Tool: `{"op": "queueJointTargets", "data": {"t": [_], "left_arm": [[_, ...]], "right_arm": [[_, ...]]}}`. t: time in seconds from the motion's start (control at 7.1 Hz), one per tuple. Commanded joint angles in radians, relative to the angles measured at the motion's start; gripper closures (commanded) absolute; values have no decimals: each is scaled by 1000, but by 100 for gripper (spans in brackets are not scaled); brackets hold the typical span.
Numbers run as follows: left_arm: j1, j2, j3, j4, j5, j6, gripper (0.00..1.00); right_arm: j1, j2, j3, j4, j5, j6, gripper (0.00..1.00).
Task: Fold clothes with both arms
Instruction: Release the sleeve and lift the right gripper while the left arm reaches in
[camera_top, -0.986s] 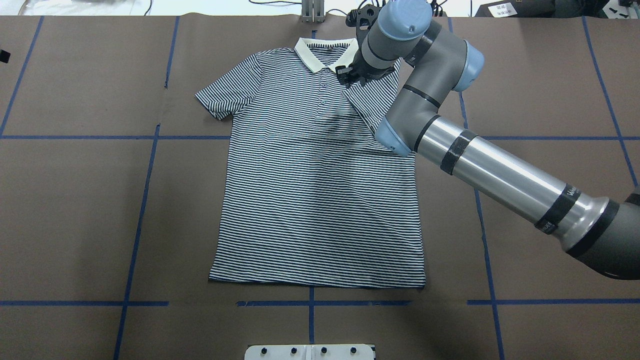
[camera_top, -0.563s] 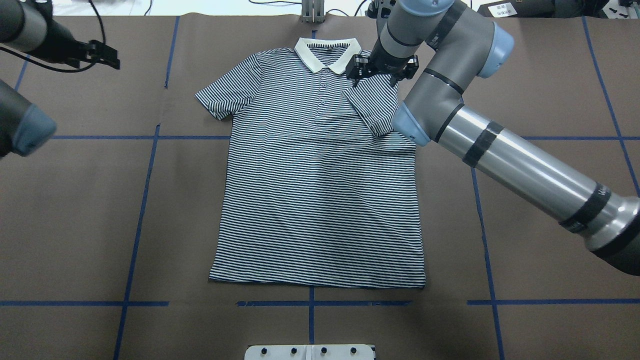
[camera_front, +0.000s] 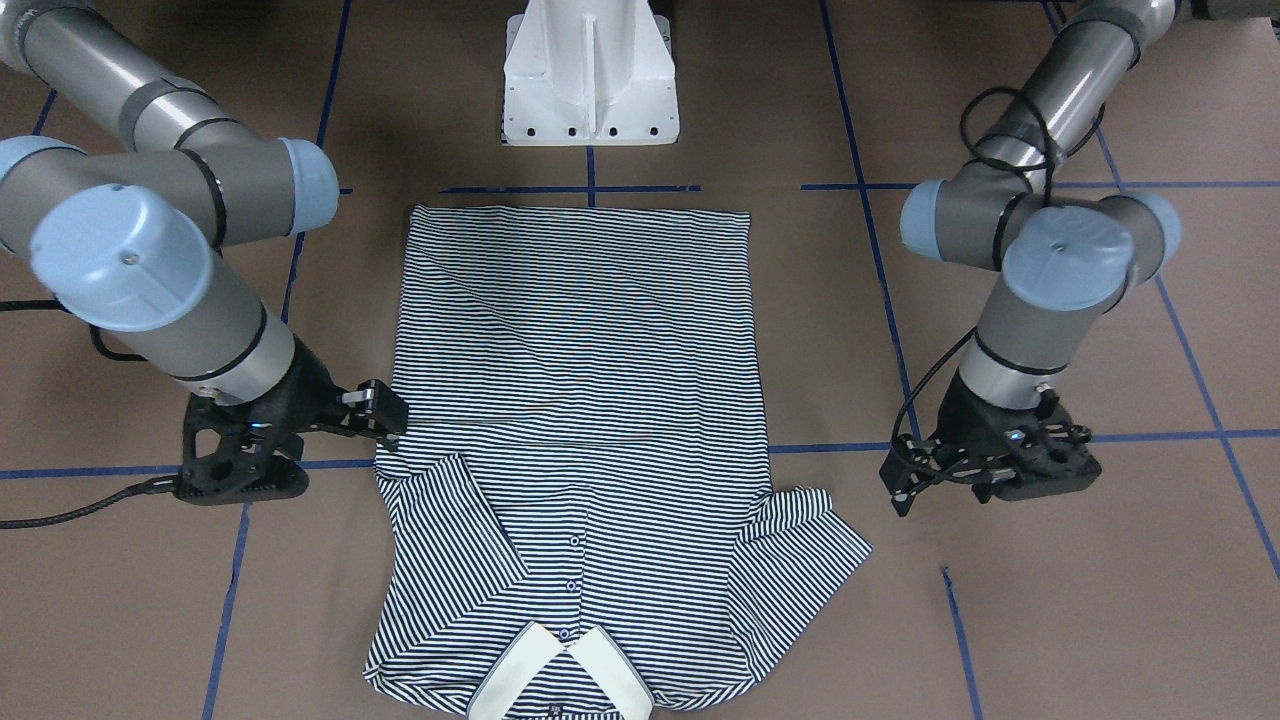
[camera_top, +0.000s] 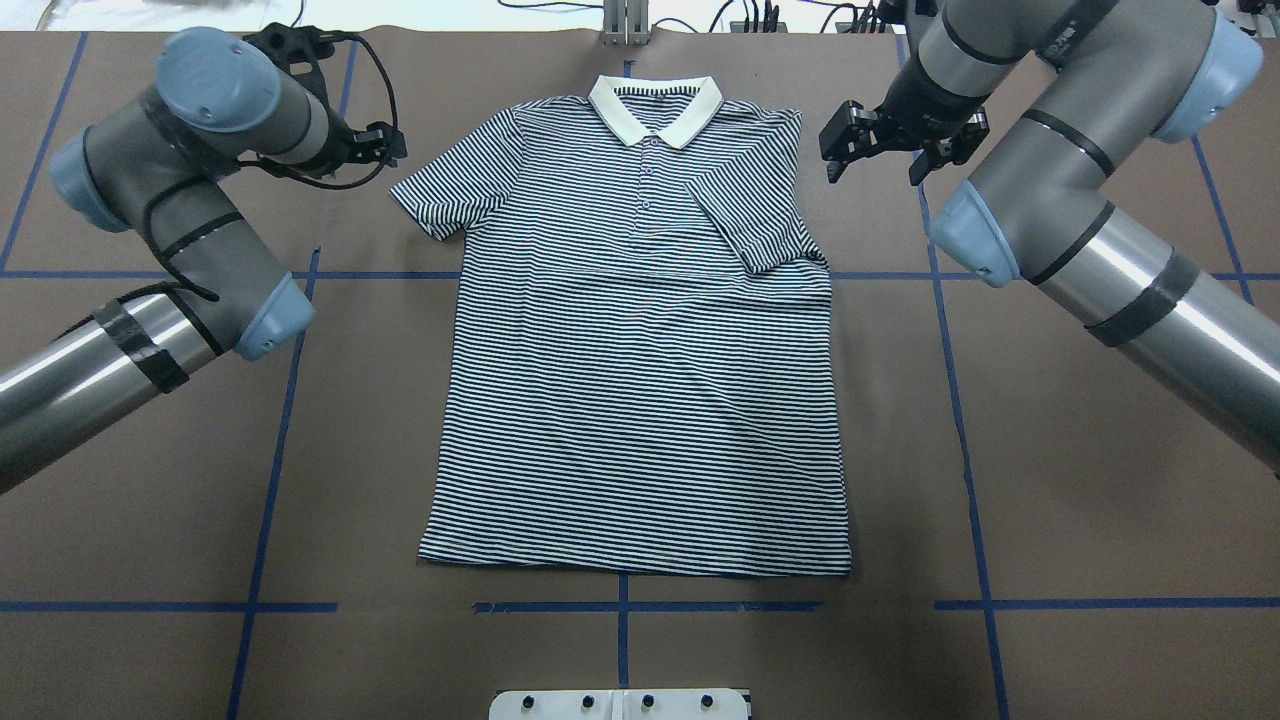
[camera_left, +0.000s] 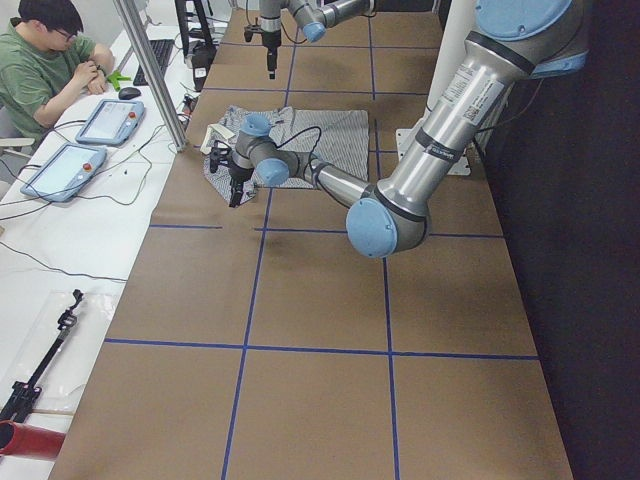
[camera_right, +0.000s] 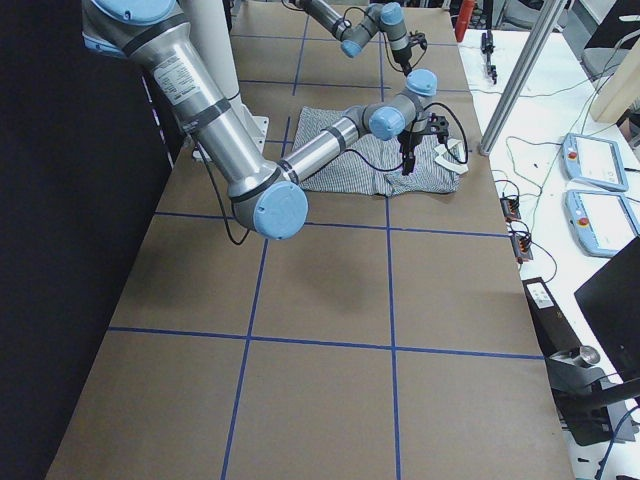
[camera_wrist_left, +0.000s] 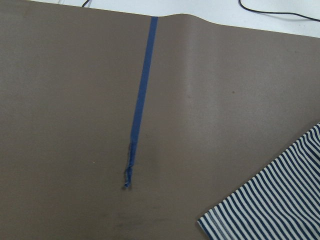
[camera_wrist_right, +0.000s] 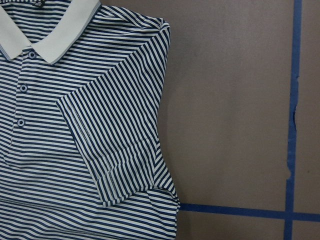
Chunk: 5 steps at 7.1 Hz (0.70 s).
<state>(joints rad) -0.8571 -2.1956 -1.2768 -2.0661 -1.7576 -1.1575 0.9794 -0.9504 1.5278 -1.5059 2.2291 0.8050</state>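
Note:
The striped polo shirt (camera_top: 640, 400) lies flat, front up, on the brown table, its white collar (camera_top: 655, 105) at the far end. Its right sleeve (camera_top: 750, 215) is folded in over the chest (camera_wrist_right: 115, 145). The other sleeve (camera_top: 450, 195) lies spread out flat. My right gripper (camera_top: 880, 150) hovers open just right of the shirt's shoulder and holds nothing. Just left of the spread sleeve, my left gripper (camera_top: 392, 143) is open and empty, and its wrist view shows only the sleeve's corner (camera_wrist_left: 280, 205). From across the table, both grippers (camera_front: 385, 412) (camera_front: 900, 480) flank the shirt (camera_front: 580, 350).
The white pedestal base (camera_front: 590, 80) stands beyond the hem. Blue tape lines (camera_top: 270, 480) grid the brown table cover. A person (camera_left: 40, 60) sits at a side desk with tablets (camera_left: 105, 120), beyond a metal post (camera_left: 150, 70).
My right gripper has left the folded sleeve and moved right, off the shirt. My left arm has swung in from the left edge to beside the spread sleeve.

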Motion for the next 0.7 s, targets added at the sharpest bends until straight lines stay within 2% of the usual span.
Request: {"op": "queueJointTargets", "data": {"t": [0.0,0.28,0.56], "left_arm": [[50,-56,110,-31,78,-34,2],[66,-79,186,-89,96,-39,6],[66,-85,206,-108,96,-39,9]], "right_arm": [[10,-14,8,1,9,-15,0],[10,-16,8,6,9,-13,0],[10,-14,8,7,9,-13,0]]}}
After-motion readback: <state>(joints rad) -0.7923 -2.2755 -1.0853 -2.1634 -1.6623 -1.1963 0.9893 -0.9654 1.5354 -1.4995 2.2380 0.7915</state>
